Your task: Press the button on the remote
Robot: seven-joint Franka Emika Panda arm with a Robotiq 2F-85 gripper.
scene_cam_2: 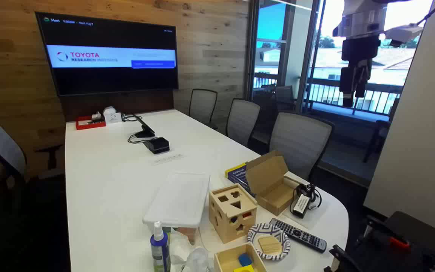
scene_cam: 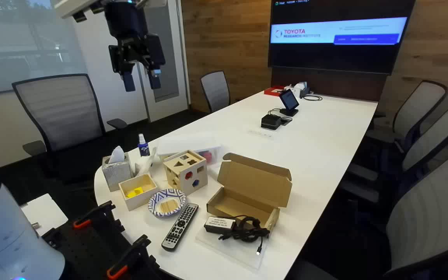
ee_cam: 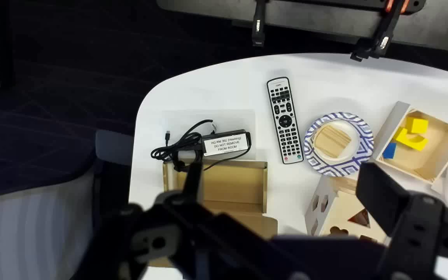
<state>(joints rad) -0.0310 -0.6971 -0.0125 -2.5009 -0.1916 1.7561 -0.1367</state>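
The remote [scene_cam: 180, 226] is a slim handset with a silver-grey face, dark edges and rows of small black buttons. It lies flat, face up, on the white table near the rounded end. It also shows in an exterior view [scene_cam_2: 298, 235] and in the wrist view [ee_cam: 285, 120], where its whole face is visible. My gripper [scene_cam: 142, 82] is open with nothing between its fingers. It hangs high above the table, pointing down, in both exterior views [scene_cam_2: 354, 96]. In the wrist view the fingers [ee_cam: 281, 173] are wide apart, and the remote lies beyond the fingertips, towards the table edge.
A patterned plate [ee_cam: 338, 144] with a wooden piece lies beside the remote. A black power adapter [ee_cam: 226, 144] with cable and an open cardboard box [ee_cam: 231, 186] lie on its other side. A wooden shape cube [scene_cam: 186, 173], small wooden box [scene_cam: 138, 192] and tissue box [scene_cam: 117, 173] stand nearby.
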